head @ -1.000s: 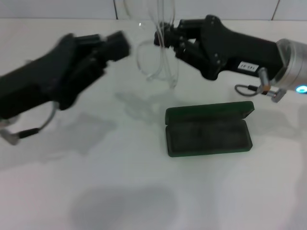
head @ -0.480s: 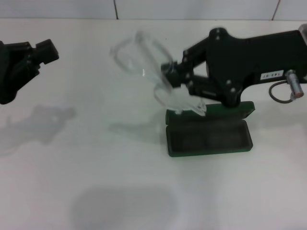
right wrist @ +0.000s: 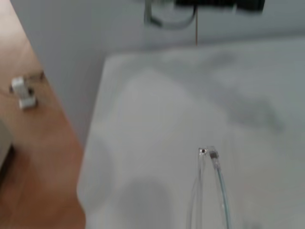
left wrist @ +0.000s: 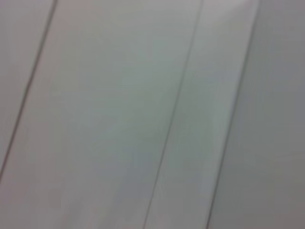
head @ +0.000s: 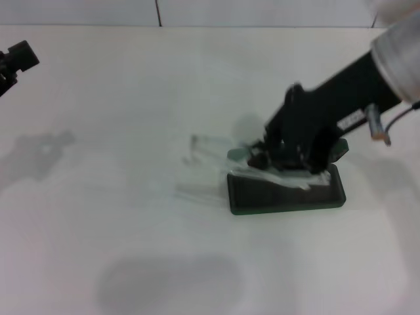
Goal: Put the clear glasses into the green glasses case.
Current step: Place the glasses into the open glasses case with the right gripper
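The green glasses case (head: 283, 209) lies open on the white table, right of centre, its lid (head: 338, 148) tipped back on the far side. My right gripper (head: 260, 157) is in the air above the case's far side, shut on the clear glasses (head: 287, 178). The lens hangs above the case's far edge, partly over the dark lining. Its thin clear arms (head: 200, 142) stick out left over the table. In the right wrist view, the clear arms (right wrist: 213, 183) point out over the tabletop. My left gripper (head: 18, 58) hangs at the far left edge, away from the case.
A white tiled wall (left wrist: 143, 114) fills the left wrist view. In the right wrist view, the table's edge (right wrist: 93, 143) borders a brown floor, and the left arm (right wrist: 219, 4) shows far off at the top.
My right gripper has come lower but is still in mid-air, holding the clear glasses above the case. My left arm has pulled back to the far left edge.
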